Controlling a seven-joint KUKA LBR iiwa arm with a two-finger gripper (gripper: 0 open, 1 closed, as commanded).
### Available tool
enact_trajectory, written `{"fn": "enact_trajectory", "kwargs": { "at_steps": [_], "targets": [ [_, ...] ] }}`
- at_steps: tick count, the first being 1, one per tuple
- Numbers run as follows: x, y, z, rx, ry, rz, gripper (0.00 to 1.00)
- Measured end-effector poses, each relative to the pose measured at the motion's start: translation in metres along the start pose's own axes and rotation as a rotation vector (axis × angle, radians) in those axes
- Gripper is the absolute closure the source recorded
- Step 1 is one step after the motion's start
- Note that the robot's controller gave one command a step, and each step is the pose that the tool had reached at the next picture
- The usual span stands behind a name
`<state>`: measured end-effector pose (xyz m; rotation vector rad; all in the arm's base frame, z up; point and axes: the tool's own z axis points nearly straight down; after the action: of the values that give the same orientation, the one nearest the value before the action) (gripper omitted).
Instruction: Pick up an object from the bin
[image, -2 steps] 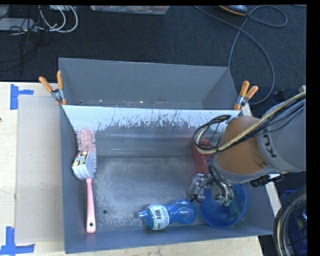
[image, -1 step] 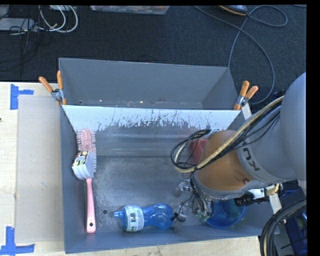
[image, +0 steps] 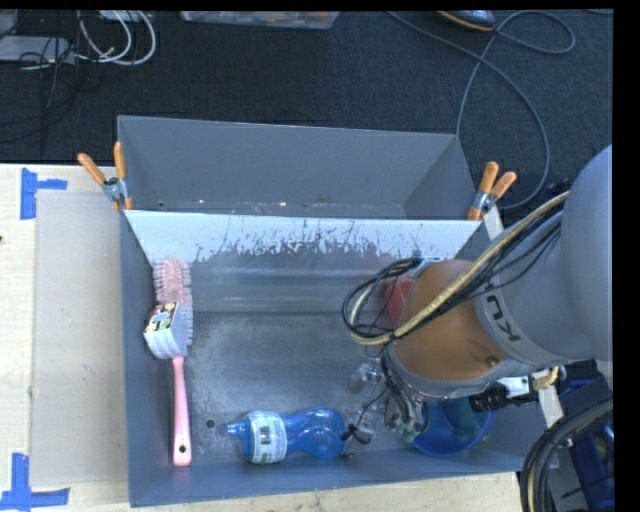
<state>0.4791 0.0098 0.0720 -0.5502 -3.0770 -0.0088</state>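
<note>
Dark flooring is showing behind a grey metal bin (image: 290, 180), and my arm is hanging into it from the right. My gripper (image: 380, 415) is sitting low over the front right of the bin floor. I cannot tell whether it is spread or pressed together, because my orange cover (image: 440, 335) and looped cables are blocking the view from above.

Just left of the gripper, a blue bottle (image: 285, 436) is lying on its side along the front wall, with its cap pointing left and a white label round its middle. I am judging it to be the nearest thing to take, though I am not seeing it between my jaws. It is looking like thin clear plastic: light, smooth, prone to rolling and likely to dent under a hard squeeze. I am thinking the labelled waist, taken across the narrow width, is offering the surest hold.

Just right of the gripper, a blue round dish (image: 455, 432) is lying half hidden under my wrist, so its shape is staying uncertain. A red thing (image: 400, 295) is peeking out behind the cover, too covered to name. A pink brush (image: 180, 400) is lying along the left wall, well apart.
</note>
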Motion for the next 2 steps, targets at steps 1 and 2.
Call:
{"fn": "enact_trajectory", "kwargs": {
  "at_steps": [1, 2],
  "targets": [
    [0.000, 0.022, -0.005, 0.003, 0.003, 0.135, 0.00],
    [0.009, 0.061, -0.003, 0.002, 0.002, 0.505, 0.00]
  ]
}}
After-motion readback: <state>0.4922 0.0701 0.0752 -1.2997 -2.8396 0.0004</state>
